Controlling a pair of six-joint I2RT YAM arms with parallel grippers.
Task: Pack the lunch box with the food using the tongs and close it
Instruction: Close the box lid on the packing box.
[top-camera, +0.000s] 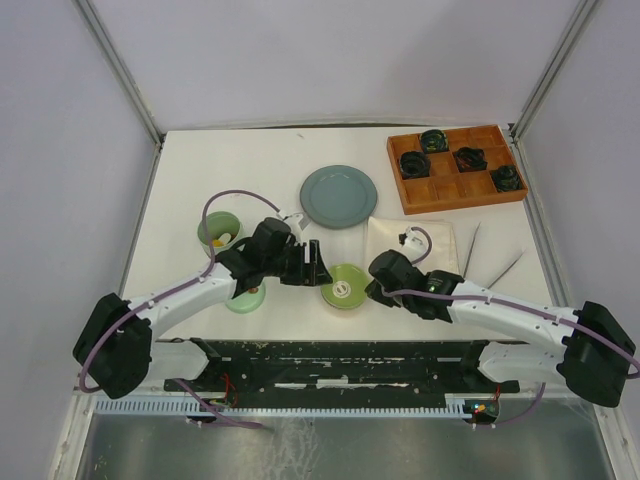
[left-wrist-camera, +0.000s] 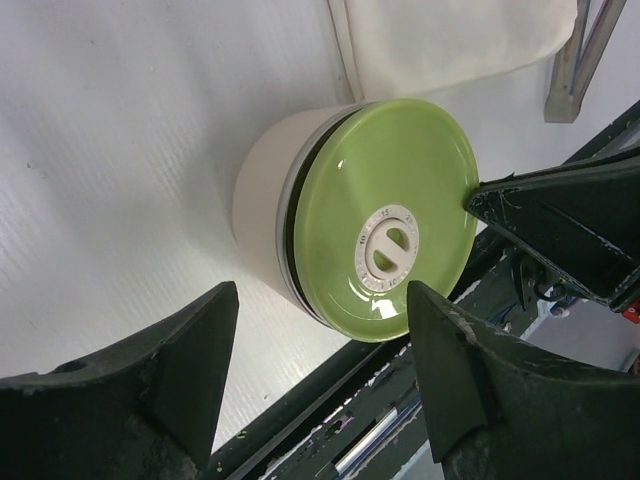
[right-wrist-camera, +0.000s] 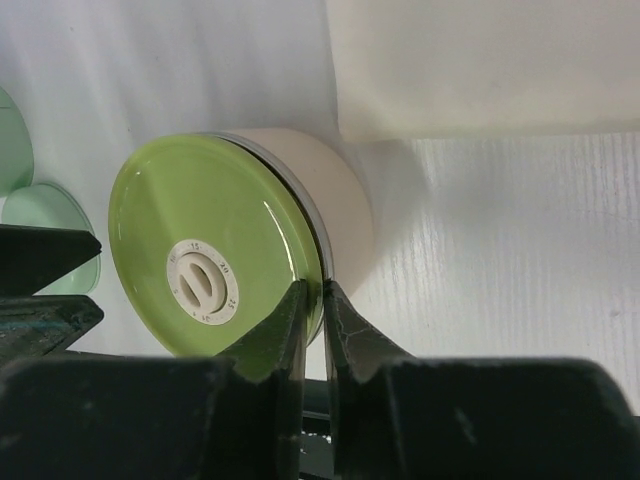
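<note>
- Lid work on the small bowl (left-wrist-camera: 262, 205) is the step in hand, as far as I can judge. Its lime-green lid (left-wrist-camera: 385, 215) sits on top. The bowl stands near the table's front edge, between the two arms, just beside the folded cloth (top-camera: 388, 235).
- Left gripper (left-wrist-camera: 322, 300) is wide open and holds nothing, with its fingers aimed either side of the lid from the left.
- Right gripper (right-wrist-camera: 314, 300) is closed down to a thin slit, tips right at the lid's rim. Whether it actually nips the rim, I can't tell.
- How I'd play it: brace the bowl's wall with the left jaws first, then press the lid flat from above. Poking at the edge looks likely to tip the lid or skate the bowl along.
- I'd check the seam before letting go. The dark band under the lid looks even on the side I see, but the far side is hidden.
- Then the canister (top-camera: 218, 232). It's open at the left with food (top-camera: 222, 238) inside, and a green bowl (top-camera: 245, 298) lies near it, partly under the left arm. The tongs (top-camera: 470, 250) lie right of the cloth, and neither gripper touches them.
- Surface: white table (top-camera: 250, 165), faintly ribbed, looks slick to me. The plate (top-camera: 339, 196) and wooden tray (top-camera: 455, 205) sit at the back, well apart from the bowl.
- Room: pale grey walls (top-camera: 300, 60) with metal posts box it in, and a black rail (top-camera: 340, 365) runs along the near edge.
</note>
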